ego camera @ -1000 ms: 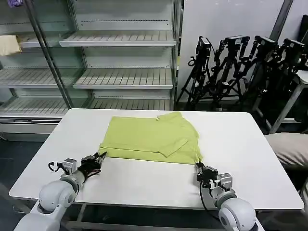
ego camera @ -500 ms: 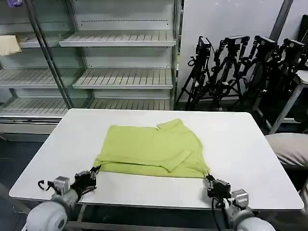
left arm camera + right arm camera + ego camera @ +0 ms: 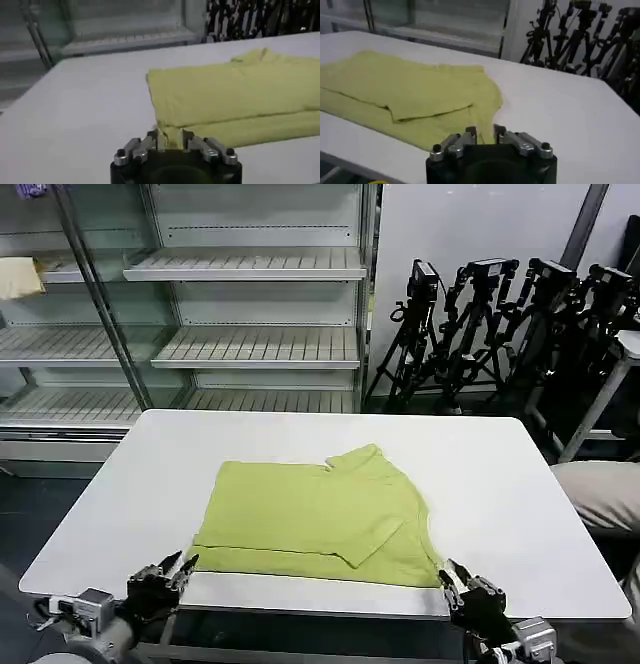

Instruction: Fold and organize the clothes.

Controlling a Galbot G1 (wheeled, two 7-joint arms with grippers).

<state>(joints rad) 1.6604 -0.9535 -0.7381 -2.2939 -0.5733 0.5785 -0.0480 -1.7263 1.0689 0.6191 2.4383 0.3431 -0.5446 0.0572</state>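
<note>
- One lime yellow-green short-sleeved T-shirt [image 3: 315, 512] of soft thin fabric lies folded into a rough rectangle on the white rectangular table [image 3: 520, 484], reaching almost to the table's near edge and sitting about midway between its side edges.
- The cloth is plain and matte, with soft creases; a folded sleeve flap lies across its top layer, and the collar end bulges up at the far right corner of the fold.
- Two grippers are at work, one at each near corner of the shirt.
- The left gripper [image 3: 182, 567], black with metal-tipped fingers, sits at the table's near edge by the shirt's near left corner; the left wrist view [image 3: 170, 141] shows its fingers wide open with none of the yellow-green hem pinched between them.
- The right gripper [image 3: 449, 575], of the same build, sits at the near edge by the shirt's near right corner; the right wrist view [image 3: 484, 133] shows its fingers wide open, with no cloth held in the gap.
- The left wrist view reveals two stacked layers along the shirt's near edge.
</note>
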